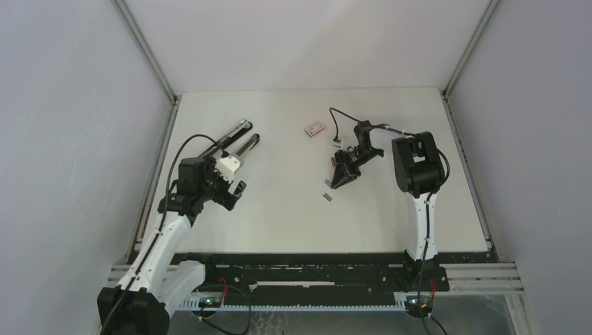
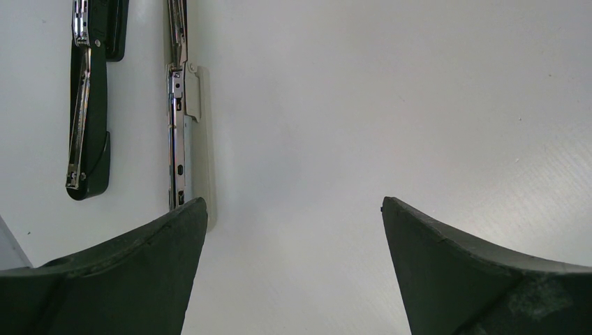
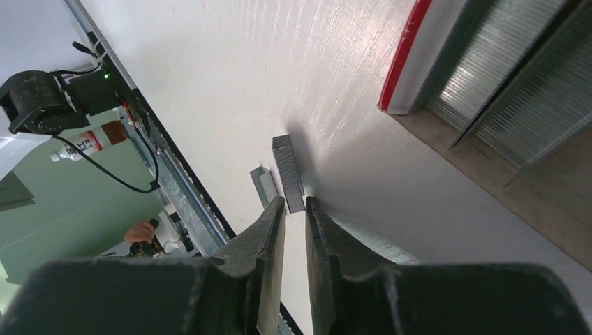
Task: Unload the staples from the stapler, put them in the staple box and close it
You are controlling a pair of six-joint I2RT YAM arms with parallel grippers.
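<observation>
on the left side of the table [image 1: 293, 223] – two staplers: narrow, lying side by side and close to parallel, pointing away from the arms. in the left wrist view one is black with a silver rail, and the other is silver with a pale strip along its side.
left claw [image 2: 293, 206]: jaws spread wide with only bare table between them, holding nothing. the near end of the silver stapler sits right at the tip of the left-hand finger [image 2: 139, 279]. whether they touch i cannot tell.
middle, far side – box [image 1: 315, 129]: small, flat, red and white, lying alone and well apart from the staplers.
right of middle – staples [image 3: 287, 171]: a short ribbed grey strip out on the table, well away from the staplers. its near end sits right at the mouth of the right claw.
shorter grey piece [image 3: 262, 183]: lies just beside the strip.
right claw [image 3: 295, 202]: tilted down to the table with its jaws only a narrow slit apart. whether the tips pinch the end of the strip or merely flank it i cannot tell.
</observation>
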